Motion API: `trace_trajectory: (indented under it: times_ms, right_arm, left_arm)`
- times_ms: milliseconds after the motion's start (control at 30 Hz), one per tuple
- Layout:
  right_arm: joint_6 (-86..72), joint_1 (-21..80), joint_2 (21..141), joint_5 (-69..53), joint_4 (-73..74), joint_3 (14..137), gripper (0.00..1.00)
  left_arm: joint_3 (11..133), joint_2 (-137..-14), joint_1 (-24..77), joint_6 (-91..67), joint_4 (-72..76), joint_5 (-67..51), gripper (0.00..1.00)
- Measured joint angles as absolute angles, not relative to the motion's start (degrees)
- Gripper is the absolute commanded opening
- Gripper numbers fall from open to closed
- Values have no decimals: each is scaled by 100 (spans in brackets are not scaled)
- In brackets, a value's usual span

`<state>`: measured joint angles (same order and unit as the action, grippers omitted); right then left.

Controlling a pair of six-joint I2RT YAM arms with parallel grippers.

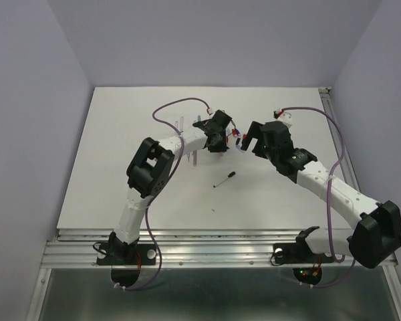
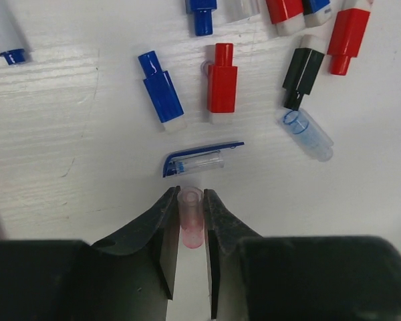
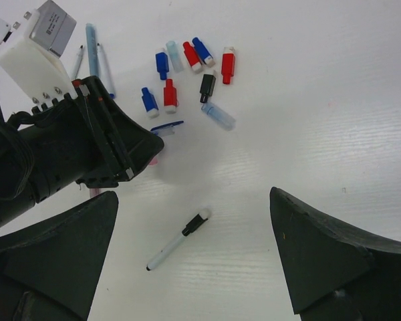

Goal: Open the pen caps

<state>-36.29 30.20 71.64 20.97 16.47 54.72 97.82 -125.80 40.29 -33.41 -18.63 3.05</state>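
Note:
Several stubby pen caps lie loose on the white table: a blue cap [image 2: 162, 97], a red cap [image 2: 222, 83], a black cap [image 2: 303, 70] and another red cap [image 2: 347, 37]. The right wrist view shows the same cluster of caps [image 3: 187, 70]. My left gripper [image 2: 190, 200] is slightly open around a clear, pink-tinted pen cap [image 2: 190, 217] just short of the caps. My right gripper [image 3: 194, 194] stands wide open and holds nothing, above a thin white pen with a black end [image 3: 177, 241]. From above, the left gripper [image 1: 220, 137] and right gripper [image 1: 244, 142] nearly face each other.
A clear cap with a blue clip [image 2: 200, 159] and a clear blue-tinted tube [image 2: 307, 134] lie just ahead of the left fingers. Thin pen barrels [image 3: 93, 57] lie beyond the left arm. The black-ended pen [image 1: 224, 179] sits alone toward the table's middle.

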Motion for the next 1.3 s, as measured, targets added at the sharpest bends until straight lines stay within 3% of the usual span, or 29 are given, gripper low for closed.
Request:
trace_trajectory:
  times_ms: [67,167,533,1000,1300]
  right_arm:
    - [-3629,3020,7137,2097,1664,5461,100]
    - [-3632,3020,7096,2099,1673,5461,100]
    - [-3625,3017,6991,2106,1804,5437,100]
    - [-3603,3017,6860,2058,2010,5083,100]
    - [-3599,3017,6855,2058,2117,5061,100]
  left_arm:
    - [9824,-12639,4040,-3310,-2005,316,45]
    - [9854,-12667,4040,-3238,-2080,325,51]
    - [9771,-12540,4233,-3057,-2176,283,90]
    - [8027,-10783,4866,-2377,-1717,-134,91]
    - [7953,-11045,5017,-1946,-1697,-235,71]
